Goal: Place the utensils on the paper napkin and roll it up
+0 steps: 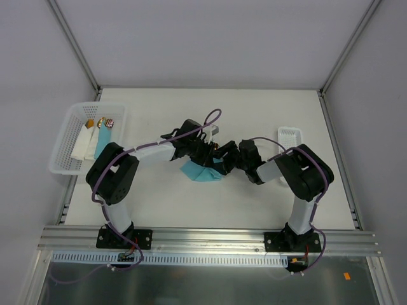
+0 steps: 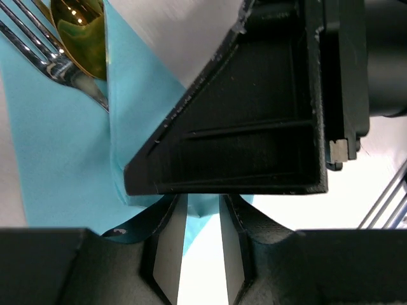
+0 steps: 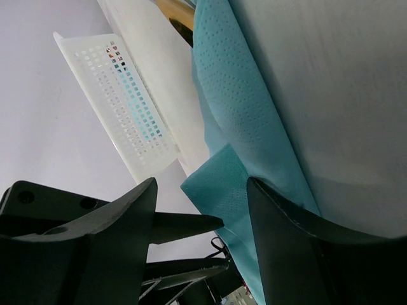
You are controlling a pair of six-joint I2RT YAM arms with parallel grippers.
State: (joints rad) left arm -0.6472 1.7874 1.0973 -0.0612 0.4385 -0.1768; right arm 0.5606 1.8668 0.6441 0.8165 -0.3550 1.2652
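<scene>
— Where is the thin turquoise paper napkin [image 1: 202, 173]?
— It lies rumpled about the middle of the white table [image 1: 254, 108], well away from every edge and between the two grippers. The utensils [image 2: 82, 46] lie on it side by side: a gold metal spoon [image 2: 76, 25] and a shiny silver-coloured fork [image 2: 35, 41]. A flap of the napkin laps against the spoon's edge.
— And the left gripper [image 2: 200, 213]?
— Its jaws stand narrowly apart with a napkin fold at their tips. Whether they pinch it cannot be told.
— The right gripper [image 3: 202, 190]?
— Its jaws are wide apart and hold nothing, with a napkin corner lying between them.
— What surrounds them?
— A white perforated plastic basket [image 1: 63, 143] sits at the left edge, toward the far corner. A small white tray [image 1: 289, 133] sits near the right edge.
</scene>
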